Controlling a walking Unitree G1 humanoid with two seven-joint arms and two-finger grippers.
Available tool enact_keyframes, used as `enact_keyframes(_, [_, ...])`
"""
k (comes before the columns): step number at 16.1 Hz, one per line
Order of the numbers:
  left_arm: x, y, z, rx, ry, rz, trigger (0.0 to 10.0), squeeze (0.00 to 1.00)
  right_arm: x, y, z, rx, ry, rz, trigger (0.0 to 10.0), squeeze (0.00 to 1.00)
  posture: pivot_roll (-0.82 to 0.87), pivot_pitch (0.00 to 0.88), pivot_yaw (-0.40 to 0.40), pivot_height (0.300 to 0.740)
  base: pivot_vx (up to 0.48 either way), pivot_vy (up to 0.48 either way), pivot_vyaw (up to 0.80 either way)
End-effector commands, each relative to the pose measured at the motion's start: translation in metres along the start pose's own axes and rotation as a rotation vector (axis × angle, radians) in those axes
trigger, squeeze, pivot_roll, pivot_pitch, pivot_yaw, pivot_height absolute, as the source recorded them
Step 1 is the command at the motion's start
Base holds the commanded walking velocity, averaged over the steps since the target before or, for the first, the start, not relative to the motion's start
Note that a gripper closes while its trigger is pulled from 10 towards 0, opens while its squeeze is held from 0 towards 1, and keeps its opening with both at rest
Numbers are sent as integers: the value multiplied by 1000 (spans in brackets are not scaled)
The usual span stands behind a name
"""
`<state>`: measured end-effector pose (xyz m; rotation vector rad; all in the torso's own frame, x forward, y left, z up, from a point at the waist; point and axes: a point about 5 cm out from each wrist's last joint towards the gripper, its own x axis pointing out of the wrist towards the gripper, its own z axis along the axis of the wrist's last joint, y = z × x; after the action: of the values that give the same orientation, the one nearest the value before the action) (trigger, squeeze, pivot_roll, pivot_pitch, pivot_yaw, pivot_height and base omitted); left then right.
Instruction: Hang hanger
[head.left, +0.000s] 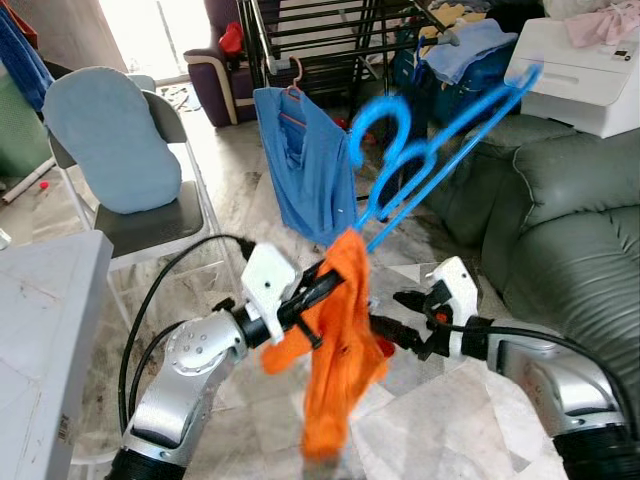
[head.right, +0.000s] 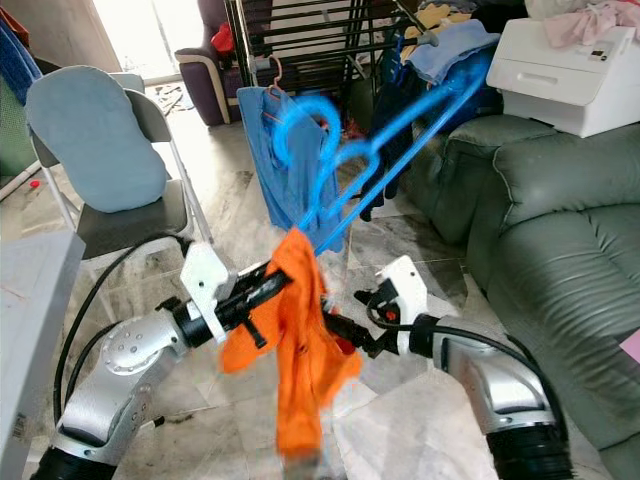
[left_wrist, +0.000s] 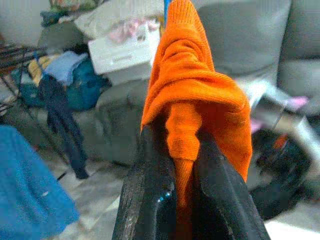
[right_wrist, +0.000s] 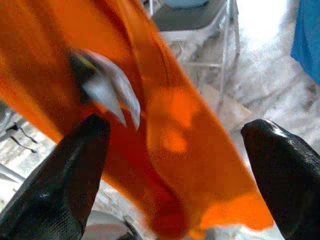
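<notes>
From the head camera's left eye, the left gripper is raised in front of the robot with its fingers pinched on an orange knitted garment, which hangs from the lower end of a bright blue plastic hanger; the hanger slants up and to the right, blurred, its hook curling near a blue shirt that hangs on a dark drying rack. The right gripper reaches in just beside the orange cloth at its lower right. A folding chair with a pale blue cushion stands to the left, a grey-green sofa to the right with a white printer behind it. In the left wrist view, the two black fingers squeeze a fold of the orange knit between them, nearly closed. In the right wrist view, the black fingertips stand wide apart with the orange fabric lying blurred beyond them, nothing gripped.
</notes>
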<state>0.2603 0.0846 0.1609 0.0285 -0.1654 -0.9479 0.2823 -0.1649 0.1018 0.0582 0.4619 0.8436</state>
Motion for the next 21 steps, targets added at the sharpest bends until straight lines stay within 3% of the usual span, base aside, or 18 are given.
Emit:
enact_keyframes(1, [3,2,18,0,-64,-14,10000,0,4,0,0,-18,6,-21,10000,0,-55,0,91,740,0,0,0])
enact_keyframes(4, [5,-4,41,-88,-143,-54,10000,0,8,-11,-3,-22,11,-127,10000,0,-53,0,86,740,0,0,0])
enact_keyframes(7, [3,-4,47,-101,-146,-67,10000,0,7,-20,-5,-14,22,-199,10000,0,-56,0,80,740,0,0,0])
enact_keyframes(11, [-6,12,50,-117,-138,23,10000,0,-6,-30,-25,39,107,-274,10000,0,-63,0,72,740,0,0,0])
enact_keyframes(13, [-17,25,45,-97,-102,72,10000,0,-25,-48,-27,89,116,-380,0,0,-68,0,72,740,0,0,0])
enact_keyframes(17, [-48,48,20,-92,15,179,10000,0,-63,-94,-2,126,16,-720,0,0,-83,0,72,740,0,0,0])
enact_keyframes(19, [-63,48,8,-168,64,184,10000,0,-78,-112,24,144,-95,-892,0,0,-82,0,72,740,0,0,0])
enact_keyframes(21, [-71,36,-1,-253,105,108,10000,0,-85,-120,51,130,-204,-978,0,0,-79,0,71,740,0,0,0])
